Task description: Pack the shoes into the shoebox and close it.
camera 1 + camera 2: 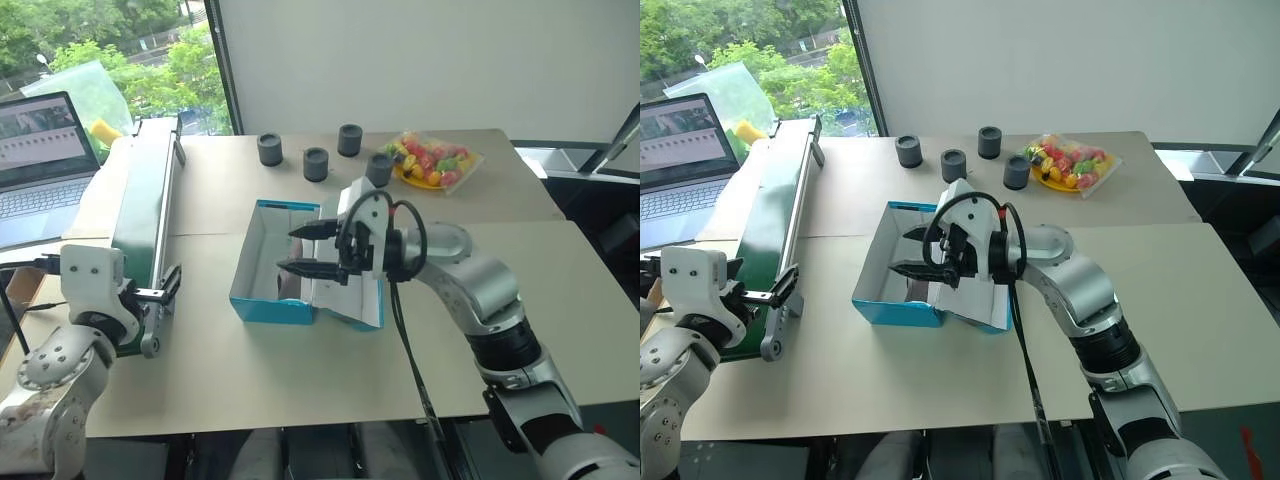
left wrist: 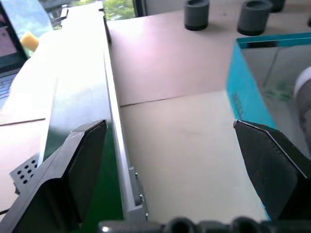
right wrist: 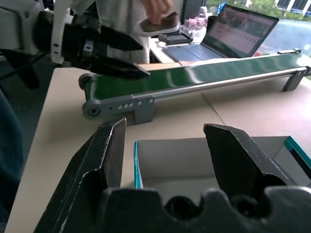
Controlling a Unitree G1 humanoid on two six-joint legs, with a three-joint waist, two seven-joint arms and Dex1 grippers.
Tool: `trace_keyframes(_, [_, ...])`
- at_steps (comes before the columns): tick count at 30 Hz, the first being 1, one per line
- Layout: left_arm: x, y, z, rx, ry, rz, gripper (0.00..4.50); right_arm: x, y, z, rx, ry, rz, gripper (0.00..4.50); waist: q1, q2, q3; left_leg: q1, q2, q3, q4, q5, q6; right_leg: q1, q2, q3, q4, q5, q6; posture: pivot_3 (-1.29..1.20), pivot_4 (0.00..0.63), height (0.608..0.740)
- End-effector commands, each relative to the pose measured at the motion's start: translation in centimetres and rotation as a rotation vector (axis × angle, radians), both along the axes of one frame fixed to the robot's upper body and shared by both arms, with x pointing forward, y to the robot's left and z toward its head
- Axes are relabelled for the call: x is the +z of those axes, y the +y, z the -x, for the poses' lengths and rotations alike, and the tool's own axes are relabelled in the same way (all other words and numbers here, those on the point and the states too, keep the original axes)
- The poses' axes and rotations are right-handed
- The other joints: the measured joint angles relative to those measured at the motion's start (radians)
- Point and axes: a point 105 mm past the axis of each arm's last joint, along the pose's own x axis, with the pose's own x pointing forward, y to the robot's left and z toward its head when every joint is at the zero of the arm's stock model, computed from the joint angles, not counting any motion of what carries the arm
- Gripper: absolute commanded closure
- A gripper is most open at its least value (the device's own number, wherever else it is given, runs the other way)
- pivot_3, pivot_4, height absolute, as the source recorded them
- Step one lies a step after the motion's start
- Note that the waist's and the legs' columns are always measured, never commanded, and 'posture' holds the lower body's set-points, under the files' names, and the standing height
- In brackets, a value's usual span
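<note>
Head cams are looking down over the table (image 1: pixel 300 380), sharing the shoebox (image 1: pixel 262 305) dead center; wrist cams are sitting close, both catching the conveyor (image 3: pixel 204 77), the left one down its left side, the right one across the top.

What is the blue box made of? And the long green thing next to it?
The shoebox looks like thin cardboard: matte turquoise outside, plain white inside, with flat folded walls. The conveyor seems to have a smooth, slightly shiny green rubbery belt in a silvery metal frame.
</note>
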Motion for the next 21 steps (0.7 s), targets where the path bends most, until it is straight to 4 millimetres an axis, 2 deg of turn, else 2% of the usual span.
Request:
trace_keyframes(1, [0.0,1.9,0.4,0.181,-0.004,0.009,0.0,0.3,0.6,0.4,0.011,-0.056,-0.015,1.4,-0.001,-0.002,-0.001,-0.001,0.0,0.0,0.0,0.0,0.0,-0.001,0.0,0.0,0.0,0.0,0.0,0.0,0.15,0.74])
trace_keyframes(2, [-0.4,2.2,0.4,0.199,0.008,0.027,0.0,-0.2,0.8,0.3,0.001,-0.054,-0.004,1.4,0.0,-0.002,-0.001,-0.001,0.0,0.0,0.0,0.0,-0.001,-0.001,0.0,0.0,0.0,0.0,0.0,0.0,0.15,0.74])
trace_keyframes(5, [-1.6,2.7,0.2,0.197,0.066,0.016,0.0,-2.0,1.3,-0.8,-0.07,-0.04,0.046,0.63,0.001,-0.002,-0.001,-0.001,0.0,0.0,0.0,-0.001,-0.001,-0.002,0.0,0.0,0.0,0.0,0.0,0.0,0.15,0.74])
trace_keyframes(7, [-2.0,3.2,0.1,0.207,0.081,0.026,0.0,-2.5,1.5,-1.2,-0.106,-0.036,0.05,0.02,0.002,-0.002,-0.001,-0.001,0.0,0.0,0.0,-0.001,-0.001,-0.002,0.0,0.0,0.0,0.0,0.0,0.0,0.15,0.74])
trace_keyframes(12, [-2.0,3.5,-0.5,0.182,0.104,-0.016,0.0,-3.2,1.9,-1.8,-0.171,-0.043,0.043,0.02,0.005,-0.002,-0.001,-0.002,-0.001,0.0,0.0,-0.001,-0.001,-0.002,0.0,0.0,0.0,0.0,0.0,0.0,0.15,0.74])
trace_keyframes(21, [-1.9,3.0,-1.2,0.146,0.104,-0.052,0.0,-2.7,2.3,-1.7,-0.206,-0.008,-0.003,0.02,0.004,-0.002,-0.001,-0.002,0.0,-0.001,0.0,-0.001,-0.002,-0.002,-0.001,0.0,0.0,0.0,0.0,0.0,0.15,0.74])
